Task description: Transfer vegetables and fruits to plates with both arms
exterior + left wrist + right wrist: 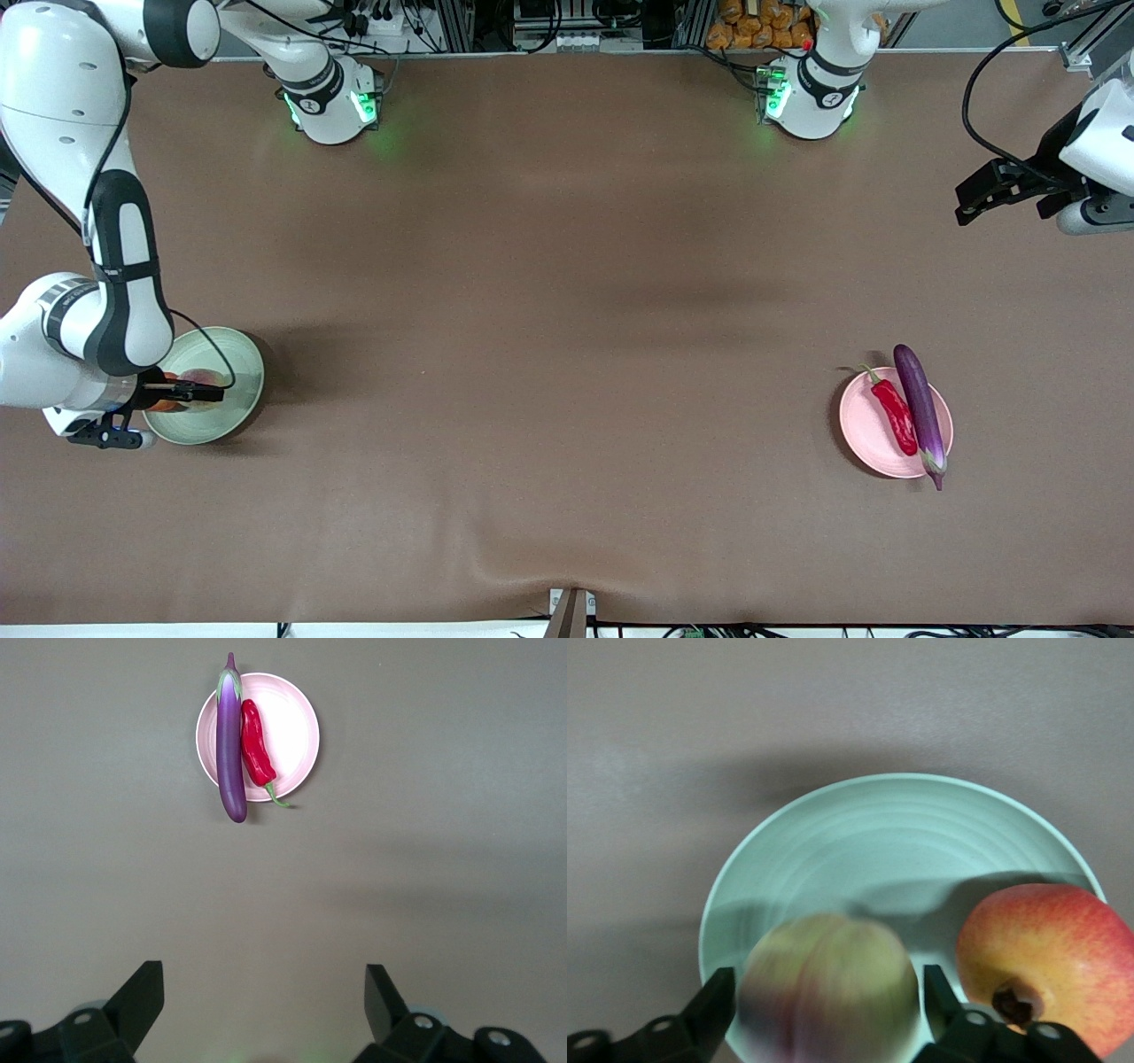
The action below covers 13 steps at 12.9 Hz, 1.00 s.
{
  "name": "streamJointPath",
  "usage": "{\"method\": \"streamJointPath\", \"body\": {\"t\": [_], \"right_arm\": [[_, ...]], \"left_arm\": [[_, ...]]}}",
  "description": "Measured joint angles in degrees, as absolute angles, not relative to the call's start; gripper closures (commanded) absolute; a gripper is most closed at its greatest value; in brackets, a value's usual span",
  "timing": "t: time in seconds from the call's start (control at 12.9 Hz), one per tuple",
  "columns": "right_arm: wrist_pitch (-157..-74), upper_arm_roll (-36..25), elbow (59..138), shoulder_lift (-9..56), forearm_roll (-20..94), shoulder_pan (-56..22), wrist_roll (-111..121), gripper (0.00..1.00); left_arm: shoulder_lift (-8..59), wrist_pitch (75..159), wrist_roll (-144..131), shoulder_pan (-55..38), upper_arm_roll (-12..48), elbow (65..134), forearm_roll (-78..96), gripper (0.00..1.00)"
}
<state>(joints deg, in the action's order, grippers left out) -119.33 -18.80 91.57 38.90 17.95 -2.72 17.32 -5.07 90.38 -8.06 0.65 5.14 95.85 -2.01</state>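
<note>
My right gripper [197, 391] hangs low over the pale green plate [237, 354], open, with the yellowish-pink peach [828, 992] blurred between its fingers and a thin gap on each side. The red pomegranate [1054, 948] lies on that plate [877, 833] beside the peach. My left gripper [967, 200] is open and empty, up in the air at the left arm's end of the table. The purple eggplant [920, 412] and the red chili [895, 415] lie side by side on the pale pink plate [861, 418]. The left wrist view shows them too: eggplant [230, 744], chili [257, 753], plate [297, 726].
The brown table cloth [567, 354] covers the whole table. The two arm bases [332, 102] [811, 97] stand along its edge farthest from the front camera. A small bracket [571, 611] sits at the edge nearest that camera.
</note>
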Motion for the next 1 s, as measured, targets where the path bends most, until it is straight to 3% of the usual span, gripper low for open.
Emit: {"method": "streamJointPath", "body": {"t": [0.54, 1.0], "right_arm": [[-105.0, -17.5, 90.3, 23.1, 13.1, -2.7, 17.4, 0.00], [-91.3, -8.5, 90.5, 6.6, 4.2, -0.4, 12.1, 0.00]], "left_arm": [[-5.9, 91.5, -8.1, 0.6, 5.2, 97.6, -2.0, 0.00], [-6.6, 91.6, -8.1, 0.6, 5.2, 97.7, -2.0, 0.00]]}}
